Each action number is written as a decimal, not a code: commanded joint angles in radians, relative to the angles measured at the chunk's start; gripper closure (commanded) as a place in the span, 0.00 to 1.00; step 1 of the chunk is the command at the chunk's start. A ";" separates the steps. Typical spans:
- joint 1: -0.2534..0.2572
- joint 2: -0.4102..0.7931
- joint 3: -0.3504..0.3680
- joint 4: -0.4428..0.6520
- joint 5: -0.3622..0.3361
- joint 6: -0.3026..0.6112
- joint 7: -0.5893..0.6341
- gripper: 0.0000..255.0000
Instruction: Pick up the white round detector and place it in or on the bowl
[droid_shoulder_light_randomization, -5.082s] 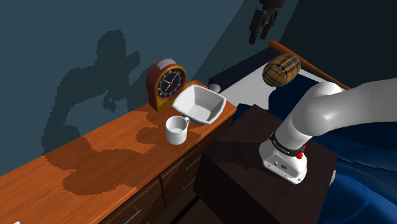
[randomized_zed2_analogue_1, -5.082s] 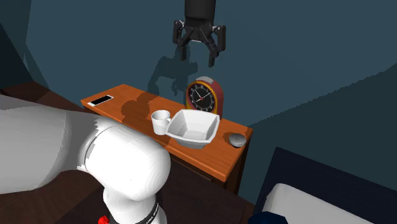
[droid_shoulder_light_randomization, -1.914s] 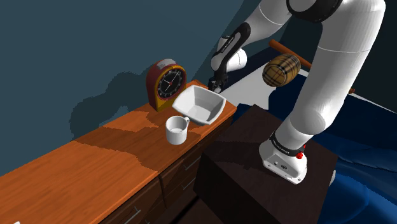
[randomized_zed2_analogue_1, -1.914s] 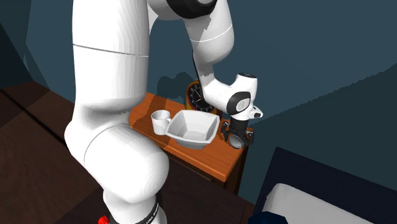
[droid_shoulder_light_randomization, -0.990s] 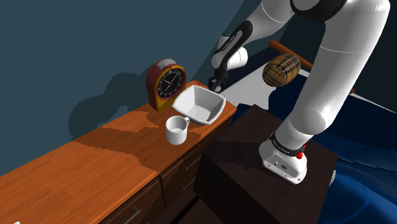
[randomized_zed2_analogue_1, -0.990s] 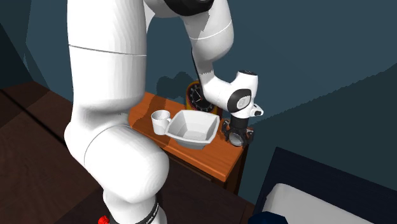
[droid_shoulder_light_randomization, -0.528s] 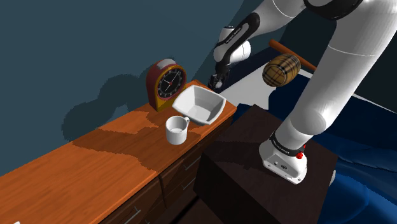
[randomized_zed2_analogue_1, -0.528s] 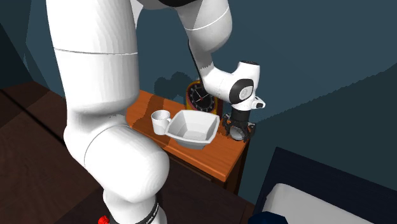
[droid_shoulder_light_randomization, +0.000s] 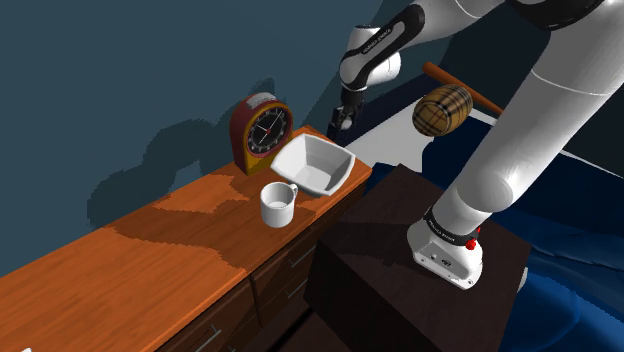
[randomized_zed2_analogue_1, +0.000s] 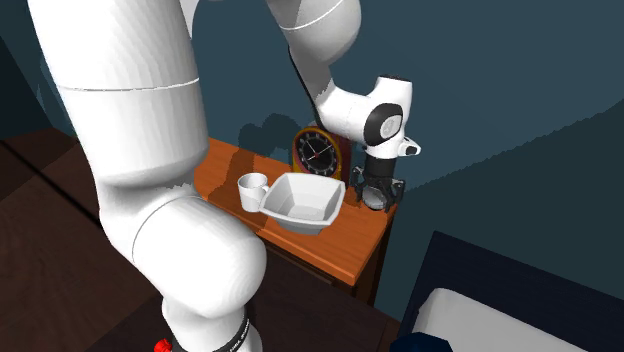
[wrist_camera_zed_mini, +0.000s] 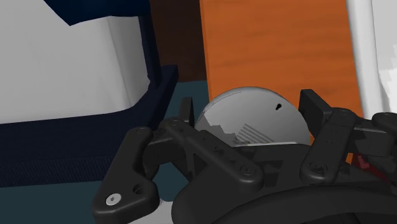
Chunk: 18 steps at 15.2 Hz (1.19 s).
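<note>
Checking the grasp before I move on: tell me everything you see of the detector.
The detector is a grey round dome with one small dark hole and a patch of vent slats. It sits clamped between the black fingers of the hand, its face toward the wrist camera, over the orange dresser top.

Fairly well lit overall. Arm (droid_shoulder_light_randomization: 545, 110) casts a jagged-edged shadow on the blue wall (droid_shoulder_light_randomization: 100, 70) and part of the dresser top (droid_shoulder_light_randomization: 140, 270). Wrist view: detector (wrist_camera_zed_mini: 254, 118) shades from pale to grey across its dome. Edges sharp throughout.
</note>
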 joint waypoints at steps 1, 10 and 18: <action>0.000 -0.021 -0.001 0.009 -0.007 -0.030 0.004 1.00; 0.000 -0.114 -0.002 0.044 -0.034 -0.156 0.024 1.00; 0.031 -0.214 0.041 0.007 -0.049 -0.218 0.107 1.00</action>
